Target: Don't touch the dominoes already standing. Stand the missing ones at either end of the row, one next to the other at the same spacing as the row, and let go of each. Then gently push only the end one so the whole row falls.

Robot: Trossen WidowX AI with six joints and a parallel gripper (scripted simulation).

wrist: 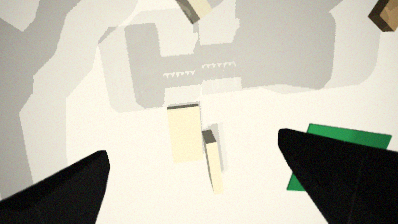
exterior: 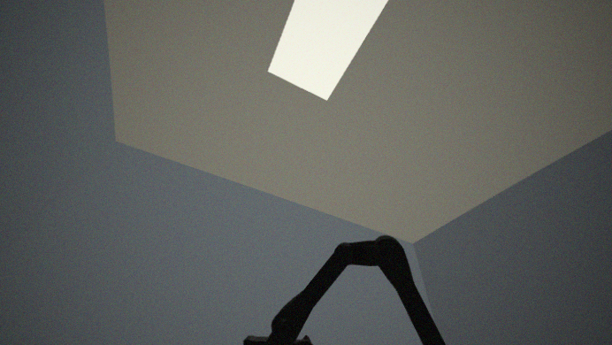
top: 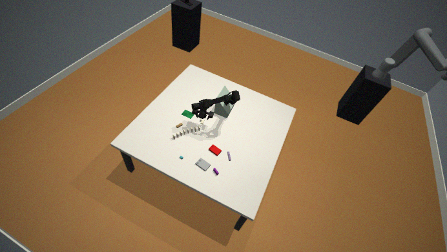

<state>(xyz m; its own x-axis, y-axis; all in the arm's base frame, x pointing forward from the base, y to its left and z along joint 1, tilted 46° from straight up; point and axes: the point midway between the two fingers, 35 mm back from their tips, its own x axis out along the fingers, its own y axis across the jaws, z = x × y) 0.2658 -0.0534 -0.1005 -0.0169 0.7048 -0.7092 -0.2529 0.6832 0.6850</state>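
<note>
A slightly curved row of several cream dominoes [top: 184, 132] stands on the white table [top: 258, 129]. The domino at its arm-side end [top: 199, 128] [wrist: 202, 7] shows at the top edge of the wrist view. Two more cream dominoes are off that end, close together: one [wrist: 184, 134] shows a broad face and appears to lie flat, the other [wrist: 214, 162] shows a narrow side and appears to lie on its long edge. My gripper [top: 203, 118] [wrist: 195, 147] is wide open and empty above these two, one finger to each side. The exterior view shows only part of the arm [exterior: 316, 280].
A green plate [top: 187, 114] [wrist: 350, 135] and a tan block [top: 179, 125] [wrist: 389, 16] lie beside the row. Farther off lie a red block [top: 215, 150], a grey plate [top: 203, 164], a lilac stick [top: 228, 156], a purple piece [top: 216, 171] and a teal piece [top: 181, 157].
</note>
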